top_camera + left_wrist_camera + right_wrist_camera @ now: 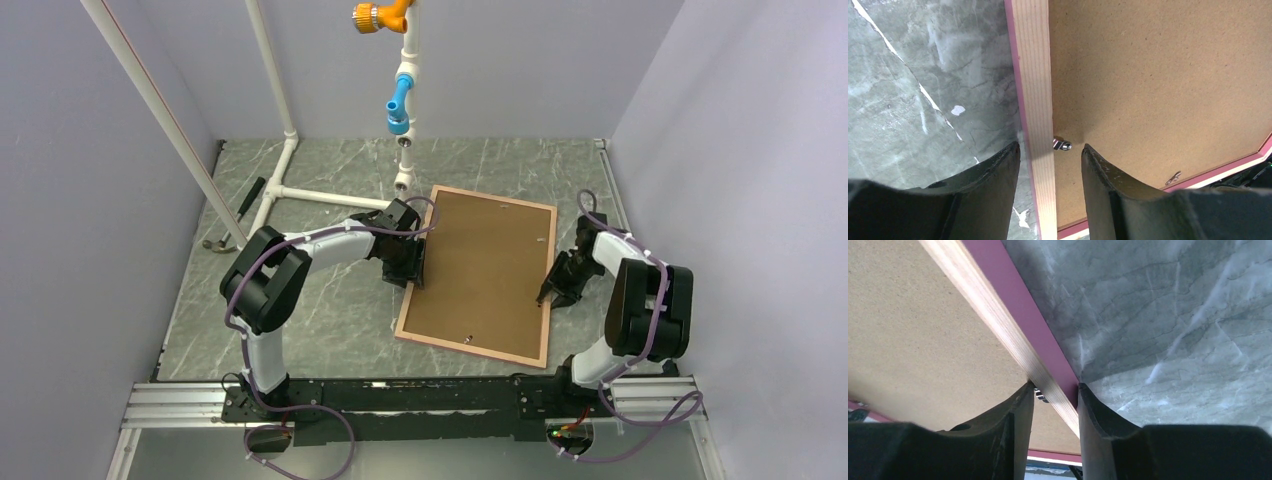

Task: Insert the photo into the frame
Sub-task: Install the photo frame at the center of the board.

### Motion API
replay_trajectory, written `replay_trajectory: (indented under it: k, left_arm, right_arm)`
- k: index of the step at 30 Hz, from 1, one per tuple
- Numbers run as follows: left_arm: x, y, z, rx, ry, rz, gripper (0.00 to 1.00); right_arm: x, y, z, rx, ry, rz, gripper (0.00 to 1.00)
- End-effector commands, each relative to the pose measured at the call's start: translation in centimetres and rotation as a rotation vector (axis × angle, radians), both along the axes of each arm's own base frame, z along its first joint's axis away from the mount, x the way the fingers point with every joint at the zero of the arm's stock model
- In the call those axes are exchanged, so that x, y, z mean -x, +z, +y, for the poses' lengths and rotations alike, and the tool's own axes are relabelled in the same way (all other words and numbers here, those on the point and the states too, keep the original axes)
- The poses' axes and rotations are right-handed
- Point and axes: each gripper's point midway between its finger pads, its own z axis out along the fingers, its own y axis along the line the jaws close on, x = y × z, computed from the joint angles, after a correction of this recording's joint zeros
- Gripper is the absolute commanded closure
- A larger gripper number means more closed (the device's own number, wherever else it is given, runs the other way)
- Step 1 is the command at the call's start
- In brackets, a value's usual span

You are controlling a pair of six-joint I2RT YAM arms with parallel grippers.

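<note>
The frame (470, 347) lies reverse side up in the middle of the table, tan wood rails around a brown backing board (485, 265). My left gripper (418, 262) straddles its left rail (1033, 75); the jaws stand open, with a gap to the wood, next to a small metal tab (1062, 145). At the opposite side, my right gripper (548, 290) is on the right rail (993, 295). One finger presses the pink outer edge and the other the inner side, so it is shut on the rail. The photo is hidden.
A white pipe stand (300, 190) rises at the back left, carrying blue (399, 105) and orange fittings. A black-handled tool (240, 215) lies near the left wall. Grey walls close in the marbled table (330, 320) on three sides.
</note>
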Motion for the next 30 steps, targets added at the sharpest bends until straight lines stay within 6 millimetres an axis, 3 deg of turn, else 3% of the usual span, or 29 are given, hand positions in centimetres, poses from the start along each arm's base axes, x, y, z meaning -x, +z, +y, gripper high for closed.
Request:
replay_trajectory:
  k: [1, 7, 9, 12, 14, 15, 22, 27, 30]
  left_arm:
    - [-0.5, 0.2, -0.4, 0.020, -0.017, -0.018, 0.47]
    - [-0.5, 0.4, -0.1, 0.026, -0.011, -0.017, 0.46]
    - [-0.5, 0.5, 0.1, 0.033, -0.005, -0.013, 0.45]
    - [-0.5, 0.6, 0.3, 0.031, -0.004, -0.015, 0.44]
    - [-0.6, 0.6, 0.4, 0.032, -0.004, -0.016, 0.44]
    - [-0.6, 0.6, 0.4, 0.033, -0.003, -0.015, 0.44]
    - [-0.6, 0.4, 0.3, 0.032, -0.005, -0.009, 0.45]
    - [-0.6, 0.2, 0.3, 0.031, -0.004, -0.006, 0.45]
    - [-0.6, 0.2, 0.3, 0.030, -0.006, -0.006, 0.45]
  right_arm:
    - [0.1, -0.1, -1.9, 0.199, 0.053, 0.055, 0.87]
    - [-0.6, 0.2, -1.1, 0.407, 0.210, 0.111, 0.99]
    - [-0.4, -0.1, -0.7, 0.417, 0.243, 0.137, 0.98]
    - [-0.3, -0.2, 0.2, 0.376, 0.254, 0.134, 0.90]
    - [-0.1, 0.0, 0.7, 0.346, 0.254, 0.123, 0.68]
    - [0.1, 0.0, 0.8, 0.338, 0.254, 0.122, 0.64]
    - [1.3, -0.4, 2.1, 0.260, 0.273, 0.148, 0.61]
    - [1.8, -0.7, 2.3, 0.243, 0.285, 0.160, 0.49]
    - [1.9, -1.0, 2.4, 0.235, 0.286, 0.157, 0.51]
